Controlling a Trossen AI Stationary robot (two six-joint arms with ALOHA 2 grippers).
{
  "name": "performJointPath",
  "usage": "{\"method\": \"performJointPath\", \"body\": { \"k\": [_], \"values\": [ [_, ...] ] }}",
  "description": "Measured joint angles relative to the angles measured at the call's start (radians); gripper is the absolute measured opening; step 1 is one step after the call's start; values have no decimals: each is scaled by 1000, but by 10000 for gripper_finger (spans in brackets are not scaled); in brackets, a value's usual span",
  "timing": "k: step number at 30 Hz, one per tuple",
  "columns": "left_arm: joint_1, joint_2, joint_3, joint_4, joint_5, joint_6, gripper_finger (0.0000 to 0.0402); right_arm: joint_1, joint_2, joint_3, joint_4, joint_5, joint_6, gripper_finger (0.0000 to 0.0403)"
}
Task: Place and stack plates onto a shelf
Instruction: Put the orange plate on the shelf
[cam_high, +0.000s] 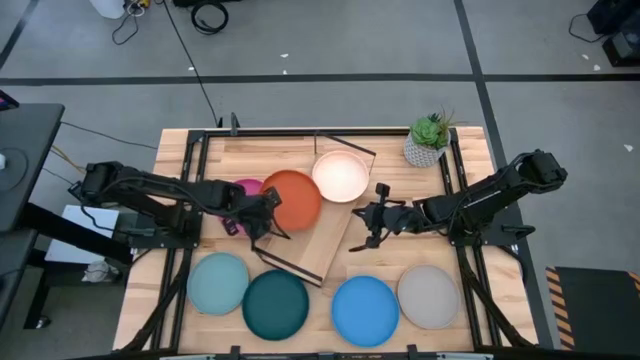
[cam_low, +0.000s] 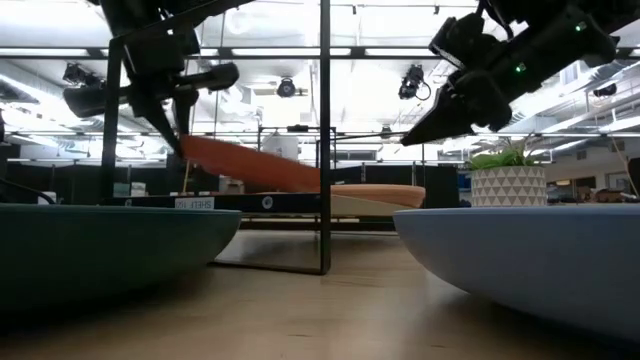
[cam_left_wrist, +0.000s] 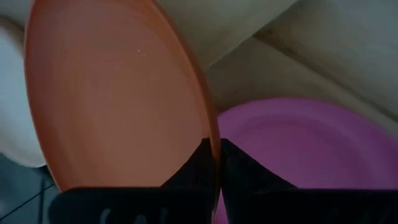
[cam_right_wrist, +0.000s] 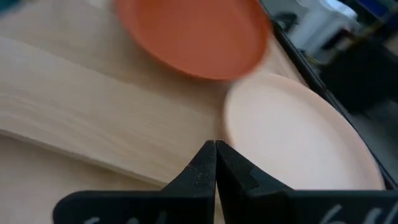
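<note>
Above shelf (cam_high: 318, 240), left fingers (cam_left_wrist: 200, 167) pinch the tilted orange plate's (cam_high: 293, 199) rim.

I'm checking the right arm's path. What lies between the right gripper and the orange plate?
In the high view, only the bare wooden shelf lies between the right gripper and orange plate.

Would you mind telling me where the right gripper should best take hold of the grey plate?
Grip the grey plate by its thin rim, on the edge facing the right gripper, coming down from above. It lies flat on the table, so only the raised rim offers a pinch, and the bright blue plate crowds its left edge.
</note>
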Motion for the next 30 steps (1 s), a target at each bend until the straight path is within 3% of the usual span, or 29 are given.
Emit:
{"method": "performJointPath", "body": {
  "k": [5, 11, 16, 23, 26, 30],
  "values": [
    [22, -65, 0, 39, 16, 26, 16, -6, 0, 40, -1, -73, -115, 13],
    [28, -119, 0, 82, 119, 18, 16, -10, 0, 144, -86, -97, -327, 40],
    [59, -133, 0, 220, 213, -56, 16, 12, 0, 185, -90, -71, -647, 101],
    [66, -132, 0, 238, 231, -90, 16, 69, 0, 185, -13, 129, -847, 219],
    [63, -132, 0, 251, 229, -101, 16, 72, 0, 186, 19, 111, -905, 255],
    [48, -132, 0, 286, 228, -100, 16, 47, 7, 186, 73, 49, -996, 265]
  ]
}}
